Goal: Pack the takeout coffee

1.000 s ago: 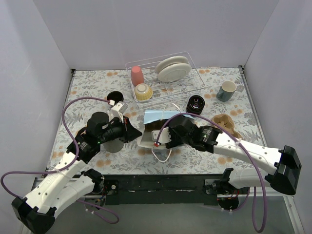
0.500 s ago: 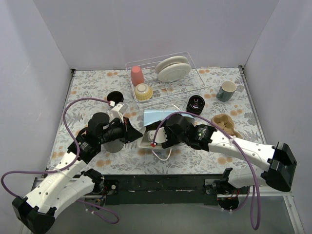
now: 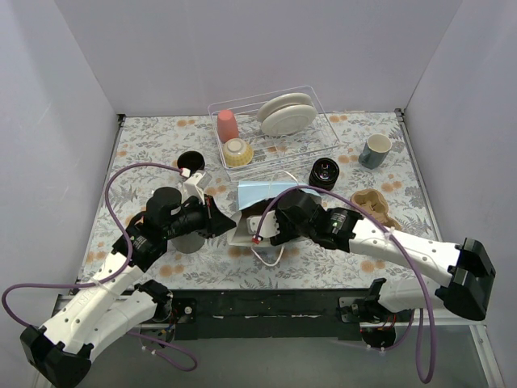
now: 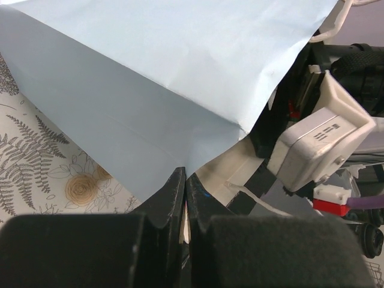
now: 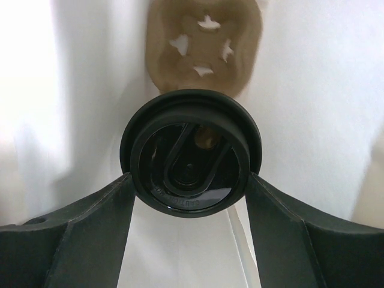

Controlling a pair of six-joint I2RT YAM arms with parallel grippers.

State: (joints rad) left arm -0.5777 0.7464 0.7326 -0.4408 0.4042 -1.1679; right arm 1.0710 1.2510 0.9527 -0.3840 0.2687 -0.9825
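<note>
**Top view.** The left tool (image 3: 220, 220) is clenched on the near-left edge of the bag (image 3: 260, 196), which stands upright on the floral tabletop (image 3: 145, 153). The right arm reaches into the bag's mouth. A second cup (image 3: 325, 172) stands behind the bag, and a spare carrier (image 3: 373, 206) lies to its right. A mug (image 3: 375, 150) and a dish rack (image 3: 271, 121) stand farther back.

**Left wrist.** The fingers (image 4: 171, 198) are pressed together on the thin paper edge.

**Right wrist.** The right tool (image 5: 189, 186) grasps a lidded black cup (image 5: 191, 153) by its sides, one finger on each flank. The cup is inside the bag, between its white walls. A brown carrier (image 5: 203, 42) lies deeper in. Whether cup and carrier touch cannot be told.
</note>
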